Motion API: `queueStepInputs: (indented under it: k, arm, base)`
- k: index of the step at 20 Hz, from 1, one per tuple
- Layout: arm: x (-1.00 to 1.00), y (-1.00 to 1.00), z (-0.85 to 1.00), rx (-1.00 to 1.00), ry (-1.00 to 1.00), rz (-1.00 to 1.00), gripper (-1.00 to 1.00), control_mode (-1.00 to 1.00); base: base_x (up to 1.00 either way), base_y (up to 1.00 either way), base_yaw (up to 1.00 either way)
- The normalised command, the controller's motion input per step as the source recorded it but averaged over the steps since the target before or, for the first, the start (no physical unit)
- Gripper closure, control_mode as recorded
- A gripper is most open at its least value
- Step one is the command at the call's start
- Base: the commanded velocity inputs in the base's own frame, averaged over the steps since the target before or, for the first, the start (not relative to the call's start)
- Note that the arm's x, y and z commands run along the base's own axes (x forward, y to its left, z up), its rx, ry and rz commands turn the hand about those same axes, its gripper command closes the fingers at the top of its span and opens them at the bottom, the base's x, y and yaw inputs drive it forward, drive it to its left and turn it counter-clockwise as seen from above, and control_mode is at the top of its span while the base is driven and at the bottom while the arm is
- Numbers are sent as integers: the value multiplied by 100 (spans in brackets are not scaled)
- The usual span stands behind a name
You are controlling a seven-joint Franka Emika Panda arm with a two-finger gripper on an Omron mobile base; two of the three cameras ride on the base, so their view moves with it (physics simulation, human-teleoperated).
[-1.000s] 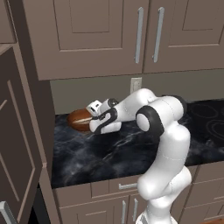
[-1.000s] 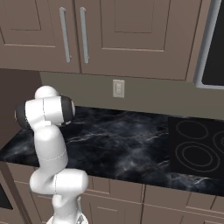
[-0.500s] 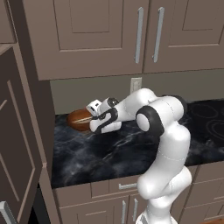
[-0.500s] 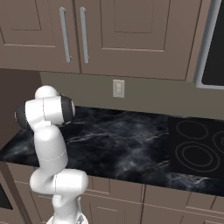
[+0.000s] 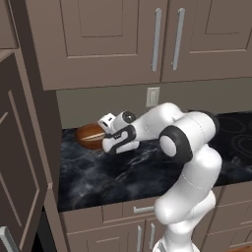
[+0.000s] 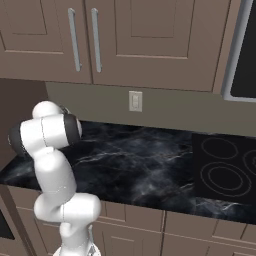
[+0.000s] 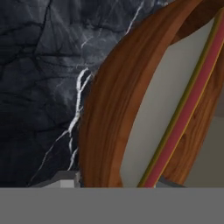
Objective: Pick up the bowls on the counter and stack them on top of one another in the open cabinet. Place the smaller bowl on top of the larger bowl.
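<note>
The arm reaches toward the left middle of the left base view, where the gripper [image 5: 106, 141] sits right at the near edge of the larger bowl [image 5: 89, 136], which stands on the black surface [image 5: 123, 177] near the back wall. The step in hand looks like the grasp on this bowl, the first one to go into the open cabinet [image 5: 22, 147], whose tall slab door fills the left edge of that frame.

In the hand view the wooden rim [image 7: 113, 109] of the larger bowl sweeps as a broad arc from the bottom centre to the upper right. Inside that arc a cream-white face edged with a thin band of red and olive shows; whether that belongs to the smaller bowl I cannot tell. The fingertips barely peek up at the bottom edge on either side of the rim, so the jaws seem to straddle it, but whether they are pressing on it I cannot tell.

Next, I judge, the jaws need a firm pinch on the rim, then a straight lift before swinging left into the cabinet.

The bowl is glossy reddish-brown wood with running grain, deep and round. The surface is dark, marble-like stone with pale veins, flat and smooth.
</note>
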Motion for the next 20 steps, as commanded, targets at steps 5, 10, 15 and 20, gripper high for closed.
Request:
queueStepInputs:
  k: [5, 10, 15, 20]
  arm:
    - [-44, -18, 47, 0, 0, 0, 100, -100]
    - [-57, -25, 48, 1, 0, -1, 100, -100]
    - [-65, -32, 53, 1, 0, 0, 100, -100]
    - [-74, -34, 60, 0, 2, 0, 100, -100]
  base:
    - [0, 0, 0]
    - [0, 0, 0]
    - [0, 0, 0]
    - [0, 0, 0]
